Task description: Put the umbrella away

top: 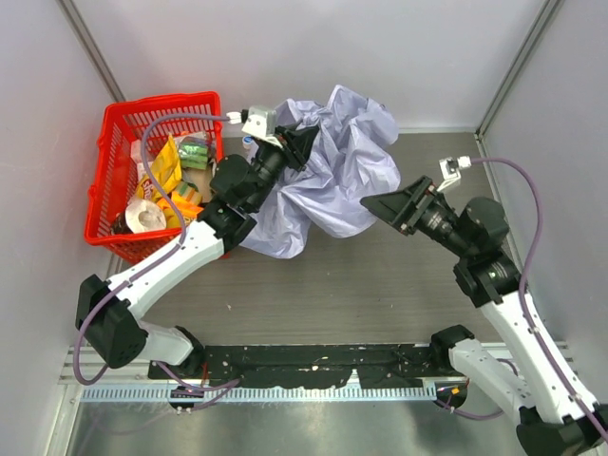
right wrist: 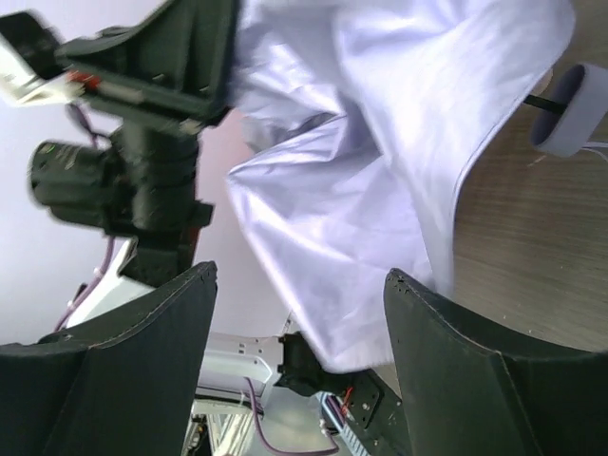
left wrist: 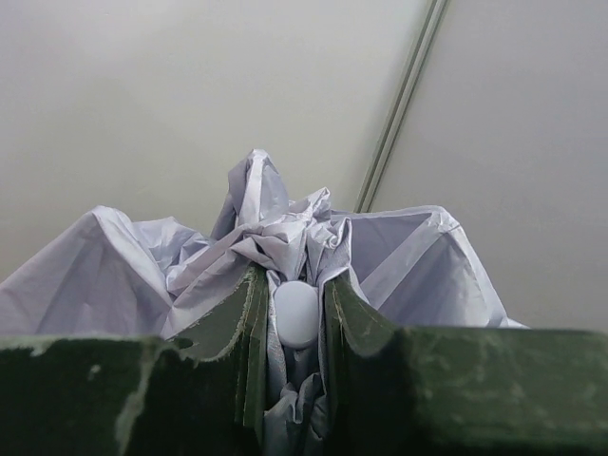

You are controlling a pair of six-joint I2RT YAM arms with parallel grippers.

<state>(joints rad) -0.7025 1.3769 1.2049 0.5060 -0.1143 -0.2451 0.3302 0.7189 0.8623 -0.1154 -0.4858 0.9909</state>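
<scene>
Grey-brown wood-grain table (top: 380, 285), pale walls behind. Cannot make out most of the umbrella (top: 332, 161) frame under heaped fabric; from right wrist, only a thin black rod and pale round knob (right wrist: 568, 112), cut by frame edge. Right of centre in overhead view, right gripper (top: 385, 207) spread wide at cloth's edge, gripping nothing; contact unclear. Crumpled, satiny lavender-white cloth at upper centre, beside red mesh basket (top: 109, 161). Stretched up from lower left, left gripper (top: 302, 142) pinching folds and a small white rounded tip (left wrist: 296, 313).
</scene>
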